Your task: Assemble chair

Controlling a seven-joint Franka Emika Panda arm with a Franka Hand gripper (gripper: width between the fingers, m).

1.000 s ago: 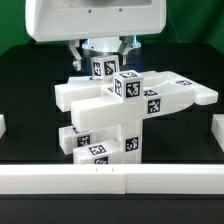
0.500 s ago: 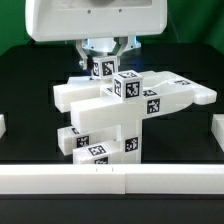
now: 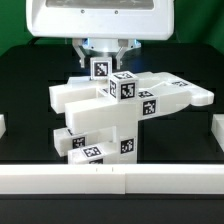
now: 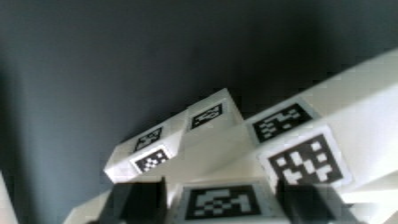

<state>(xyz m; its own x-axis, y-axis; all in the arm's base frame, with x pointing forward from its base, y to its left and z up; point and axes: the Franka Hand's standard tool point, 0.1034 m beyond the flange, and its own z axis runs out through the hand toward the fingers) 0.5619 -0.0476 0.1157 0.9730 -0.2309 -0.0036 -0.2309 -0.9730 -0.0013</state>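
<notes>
The chair (image 3: 120,110) is a joined body of matte white blocks and bars with black-and-white tags, standing on the table in the middle of the exterior view. My gripper (image 3: 100,66) comes down from above behind it and is shut on a small tagged cube (image 3: 100,69) at the chair's top. In the wrist view the two dark fingers (image 4: 139,203) press against both sides of that tagged cube (image 4: 221,203). Other tagged faces of the chair (image 4: 294,150) spread out beyond it.
A low white wall (image 3: 110,180) runs along the front of the black table. Short white wall pieces stand at the exterior view's left edge (image 3: 3,126) and right edge (image 3: 216,132).
The chair has shifted slightly to the exterior view's left. The gripper has closed on the cube.
</notes>
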